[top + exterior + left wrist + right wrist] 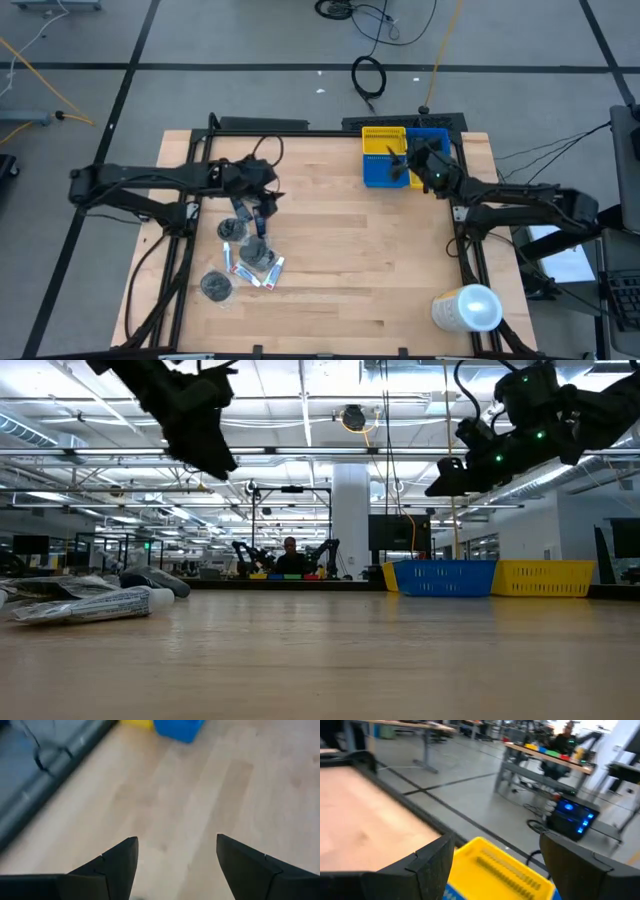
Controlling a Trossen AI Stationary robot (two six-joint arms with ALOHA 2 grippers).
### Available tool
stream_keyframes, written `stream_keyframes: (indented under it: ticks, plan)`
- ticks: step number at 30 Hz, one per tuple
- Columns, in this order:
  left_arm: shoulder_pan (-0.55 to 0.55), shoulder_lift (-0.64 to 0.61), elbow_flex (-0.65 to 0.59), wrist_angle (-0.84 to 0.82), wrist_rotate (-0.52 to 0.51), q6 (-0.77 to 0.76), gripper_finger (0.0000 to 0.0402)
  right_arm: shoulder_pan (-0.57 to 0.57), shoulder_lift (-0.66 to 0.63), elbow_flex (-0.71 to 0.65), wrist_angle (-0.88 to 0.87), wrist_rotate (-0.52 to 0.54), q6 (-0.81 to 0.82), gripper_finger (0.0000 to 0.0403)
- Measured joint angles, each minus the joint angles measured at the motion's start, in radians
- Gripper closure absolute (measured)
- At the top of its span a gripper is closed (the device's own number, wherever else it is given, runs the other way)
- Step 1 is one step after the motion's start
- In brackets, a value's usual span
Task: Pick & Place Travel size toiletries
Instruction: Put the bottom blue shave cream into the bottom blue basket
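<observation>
Wood table [340,260] w/ toiletries [248,262] piled near-left. My left gripper [262,212] hangs high above the pile's far side, fingers apart, empty. My right gripper [400,163] hovers over yellow bin [380,140] & blue bin [385,178], far right, also released.

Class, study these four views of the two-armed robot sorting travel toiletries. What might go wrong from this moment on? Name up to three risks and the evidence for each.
1. The toiletries lie in a tight, overlapping pile, so the open left tool high above it may pinch two items or scatter them.
2. The yellow bin and blue bin stand touching, so an item may drop in the wrong one.
3. The open right tool hangs over the bins; the arms may clash there.
</observation>
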Motion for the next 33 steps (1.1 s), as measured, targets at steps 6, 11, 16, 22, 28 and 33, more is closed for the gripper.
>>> stream_keyframes:
  ticks: [6, 11, 16, 22, 28, 33]
  plan:
    - [-0.007, -0.009, 0.0, -0.218, 0.102, -0.282, 0.0151, 0.095, -0.001, 0.0, 0.014, 0.001, 0.0, 0.012]
    - [-0.03, 0.042, 0.0, -0.274, 0.201, -0.527, 0.0154, 0.157, -0.001, 0.0, 0.071, 0.001, -0.006, 0.0121]
    - [-0.066, 0.123, 0.0, -0.287, 0.23, -0.657, 0.0145, 0.207, -0.001, 0.0, 0.129, 0.003, -0.054, 0.0122]
    - [-0.096, 0.225, 0.0, -0.314, 0.257, -0.738, 0.0135, 0.242, -0.001, 0.0, 0.153, 0.006, -0.085, 0.0122]
    - [-0.105, 0.298, 0.0, -0.308, 0.257, -0.8, 0.0146, 0.245, -0.001, 0.0, 0.157, 0.008, -0.086, 0.0123]
    - [-0.106, 0.346, 0.0, -0.309, 0.252, -0.846, 0.0153, 0.245, -0.001, 0.0, 0.158, 0.009, -0.087, 0.0126]
